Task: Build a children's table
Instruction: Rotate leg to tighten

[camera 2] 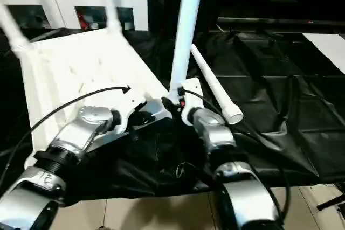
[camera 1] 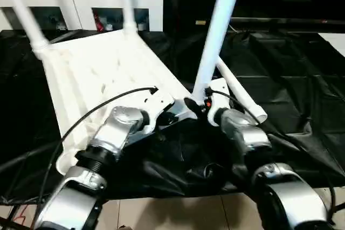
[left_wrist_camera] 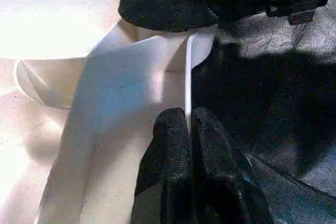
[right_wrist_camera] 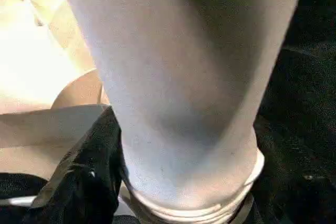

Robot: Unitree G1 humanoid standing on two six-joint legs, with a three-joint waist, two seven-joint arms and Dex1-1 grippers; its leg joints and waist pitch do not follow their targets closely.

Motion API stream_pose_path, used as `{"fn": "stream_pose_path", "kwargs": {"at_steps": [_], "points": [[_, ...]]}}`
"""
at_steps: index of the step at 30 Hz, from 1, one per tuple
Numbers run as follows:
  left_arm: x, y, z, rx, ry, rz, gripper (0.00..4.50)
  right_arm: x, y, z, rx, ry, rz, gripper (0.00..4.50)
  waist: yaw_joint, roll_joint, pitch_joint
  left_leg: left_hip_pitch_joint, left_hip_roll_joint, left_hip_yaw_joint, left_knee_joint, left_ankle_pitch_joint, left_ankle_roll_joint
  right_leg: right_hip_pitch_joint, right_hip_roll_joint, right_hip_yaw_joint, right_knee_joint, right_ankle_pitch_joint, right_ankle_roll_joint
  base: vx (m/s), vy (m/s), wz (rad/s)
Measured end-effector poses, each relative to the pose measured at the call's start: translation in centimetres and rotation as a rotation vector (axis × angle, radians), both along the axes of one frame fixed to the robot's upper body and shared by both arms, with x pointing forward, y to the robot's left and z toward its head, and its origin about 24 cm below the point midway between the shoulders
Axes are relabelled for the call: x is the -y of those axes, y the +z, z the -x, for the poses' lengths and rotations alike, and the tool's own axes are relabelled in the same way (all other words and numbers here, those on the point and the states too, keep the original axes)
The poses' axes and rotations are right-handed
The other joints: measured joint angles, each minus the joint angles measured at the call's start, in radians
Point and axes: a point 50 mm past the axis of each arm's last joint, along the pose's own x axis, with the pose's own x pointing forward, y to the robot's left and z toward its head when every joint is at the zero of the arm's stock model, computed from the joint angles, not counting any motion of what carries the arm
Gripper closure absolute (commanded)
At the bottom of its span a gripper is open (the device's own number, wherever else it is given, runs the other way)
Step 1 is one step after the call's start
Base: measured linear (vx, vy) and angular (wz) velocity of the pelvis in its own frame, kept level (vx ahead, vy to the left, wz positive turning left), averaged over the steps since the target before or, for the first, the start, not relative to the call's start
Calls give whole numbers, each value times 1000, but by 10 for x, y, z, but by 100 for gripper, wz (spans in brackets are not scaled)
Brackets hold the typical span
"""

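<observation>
Across the left half of the frame, the upturned tabletop [camera 1: 102,74] is lying on black sheeting [camera 1: 285,79], two legs standing in its far corners. The right gripper [camera 1: 198,103] is clasping a third leg [camera 1: 215,30] at the near socket; the left gripper [left_wrist_camera: 188,124], pinched narrow, is holding the rim. A fourth leg [camera 1: 240,92] is lying loose.

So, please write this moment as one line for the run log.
left gripper: shut on tabletop rib | right gripper: around upright leg at near corner socket | far legs: two standing | spare leg: lying on black cloth
</observation>
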Motion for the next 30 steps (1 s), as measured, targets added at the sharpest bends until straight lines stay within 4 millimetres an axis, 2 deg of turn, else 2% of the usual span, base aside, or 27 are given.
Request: {"fn": "stream_pose_path", "kwargs": {"at_steps": [4,8,11,17,20,24,30], "points": [[-1,0,1,-2,-10,1,450,1,1,0,3,40,-9,63,-3,0,0,0,0,1,0,0,0,-1,0,1,0,0,0,0,0,0],[-7,2,2,1,-40,-2,450,6,3,2,30,139,3,63,-7,0,0,-2,0,1,0,0,1,-3,1,1,-1,0,0,0,0,0],[-15,4,6,-7,-104,1,450,15,4,7,49,277,23,63,-4,0,0,-5,0,1,0,2,7,-5,1,1,-1,0,0,0,0,0],[-23,4,15,-47,-245,12,450,38,6,24,55,547,80,63,23,1,1,-8,0,3,5,-1,12,-6,0,1,-2,0,0,0,0,0],[-26,4,20,-72,-319,12,450,43,8,32,33,654,83,63,34,1,1,-8,0,4,8,-2,14,-5,-1,3,-1,0,0,0,0,0],[-32,4,24,-100,-373,11,450,43,9,37,5,738,76,96,40,1,1,-7,0,4,9,-2,13,-5,-1,4,0,0,0,0,0,0],[-34,4,25,-102,-403,3,450,44,8,40,-11,744,59,148,40,1,1,-7,0,4,10,-5,9,-5,-1,4,1,0,0,0,0,0]]}}
